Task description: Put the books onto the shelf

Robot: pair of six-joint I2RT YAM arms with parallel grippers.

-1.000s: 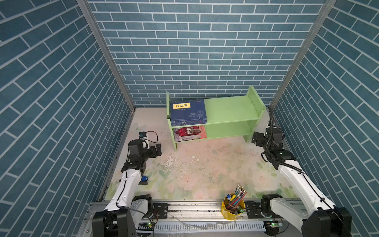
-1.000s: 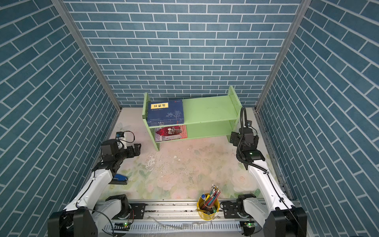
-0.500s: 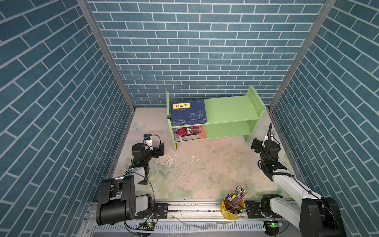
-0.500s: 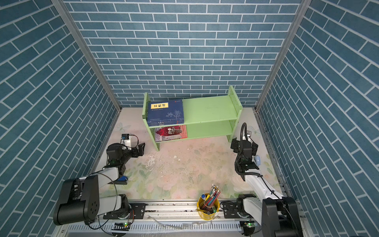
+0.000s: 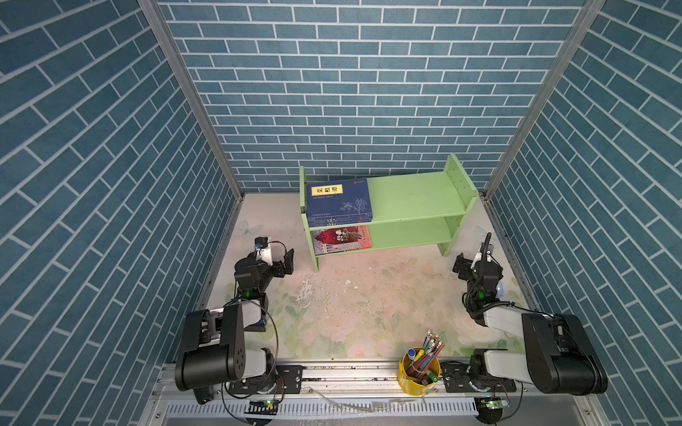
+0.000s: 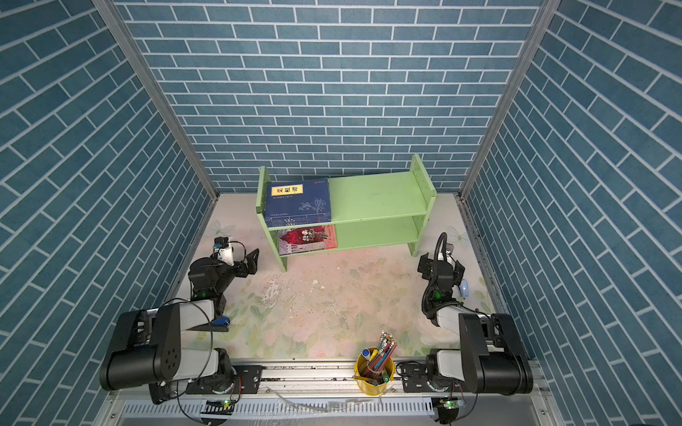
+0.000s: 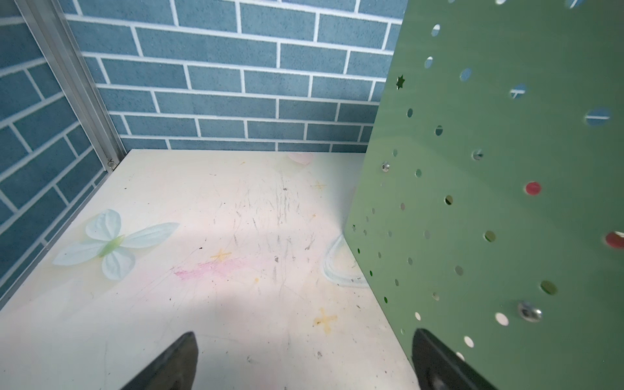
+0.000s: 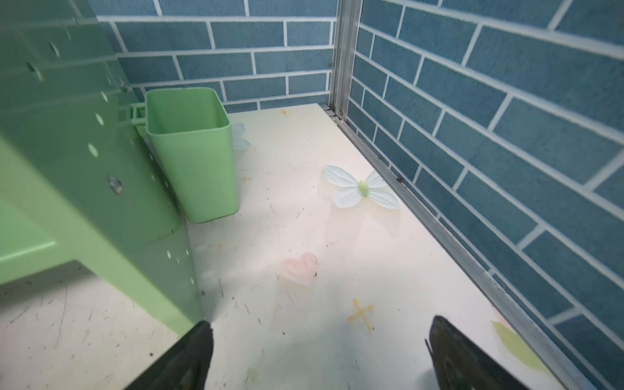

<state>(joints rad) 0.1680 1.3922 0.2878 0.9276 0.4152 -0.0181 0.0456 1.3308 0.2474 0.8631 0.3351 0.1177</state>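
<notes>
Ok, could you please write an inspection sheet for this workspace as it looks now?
surface: flowered table, scratched and worn in the middle.
job's things: navy books lie flat on the shelf top tier, left end; red book on the lower tier.
clutter: yellow pencil cup at front edge; green cup on shelf side.
grippers: left claw open, empty; right claw open, empty.
cables: black wire loops by left arm.
surroundings: blue brick walls.

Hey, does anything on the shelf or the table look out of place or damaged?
Nothing spilled or toppled. The navy books lie stacked flat on the upper tier of the shelf, the red book flat beneath them. Only blemish: the table has scuffed, flaked print near its middle.
</notes>
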